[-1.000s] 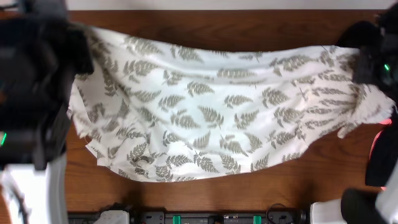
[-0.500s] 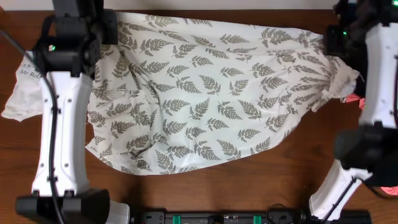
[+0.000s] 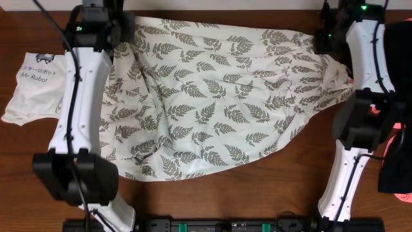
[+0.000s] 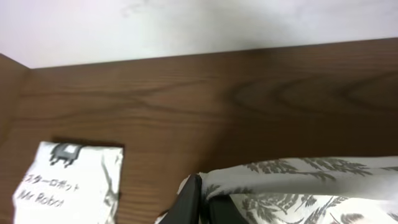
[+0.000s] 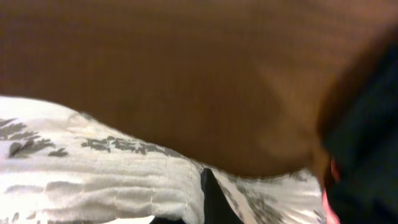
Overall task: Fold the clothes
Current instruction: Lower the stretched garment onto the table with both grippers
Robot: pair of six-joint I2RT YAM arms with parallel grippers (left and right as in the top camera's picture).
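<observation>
The clothes [image 3: 219, 96], a big thin white garment printed with grey fern leaves, lie spread across the wooden table. My left gripper [image 3: 125, 32] is at the garment's far-left corner and is shut on its edge. In the left wrist view the black fingers [image 4: 194, 198] pinch a folded hem of the clothes [image 4: 298, 186]. My right gripper [image 3: 320, 42] is shut on the far-right corner. The right wrist view shows bunched cloth [image 5: 93, 168] wrapped around one dark finger [image 5: 214, 199]. The near edge of the garment lies loose and wrinkled.
A plain white shirt printed "Mr Robot" [image 3: 32, 84] lies flat at the left, also visible in the left wrist view [image 4: 68, 180]. Black and pink garments [image 3: 396, 129] sit at the right edge. The far table edge [image 3: 219, 11] is just behind the cloth.
Both arms have carried the garment's held corners away from the camera to the far side of the table. The cloth now lies less widely spread, and the white shirt is uncovered.
</observation>
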